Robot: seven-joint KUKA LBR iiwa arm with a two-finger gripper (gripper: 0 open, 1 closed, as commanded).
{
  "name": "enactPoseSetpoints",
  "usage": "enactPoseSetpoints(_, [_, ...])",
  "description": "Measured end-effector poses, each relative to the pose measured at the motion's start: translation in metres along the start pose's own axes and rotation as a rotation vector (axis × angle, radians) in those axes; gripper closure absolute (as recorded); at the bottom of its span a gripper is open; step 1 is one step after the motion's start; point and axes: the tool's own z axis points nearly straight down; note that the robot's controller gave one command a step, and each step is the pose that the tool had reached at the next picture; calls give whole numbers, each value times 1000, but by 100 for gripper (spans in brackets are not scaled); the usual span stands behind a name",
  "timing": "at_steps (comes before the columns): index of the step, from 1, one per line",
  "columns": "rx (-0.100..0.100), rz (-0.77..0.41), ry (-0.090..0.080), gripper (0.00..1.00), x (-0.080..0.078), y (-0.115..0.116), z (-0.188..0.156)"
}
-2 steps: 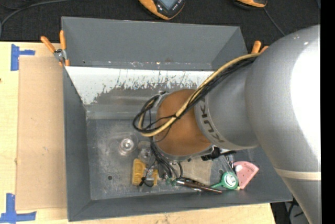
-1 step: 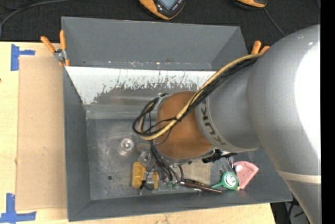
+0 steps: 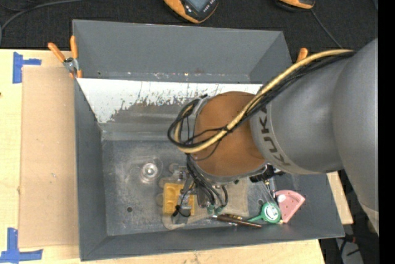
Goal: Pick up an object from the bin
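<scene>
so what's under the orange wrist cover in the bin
Below the orange cover the tool sits at a yellow block; a brown stick, green disc and pink piece show to its right. The bin floor directly under it is hidden.

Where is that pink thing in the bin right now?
The pink thing lies on the floor of the bin, near the lower right corner in the camera view, just right of a round green thing.
</scene>
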Motion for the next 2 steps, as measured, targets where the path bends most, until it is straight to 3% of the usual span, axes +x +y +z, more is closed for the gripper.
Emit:
enactPoseSetpoints(1, [0,1,0,100,0,0,0])
enactPoseSetpoints(2, [1,-14,4,100,-6,5,-86])
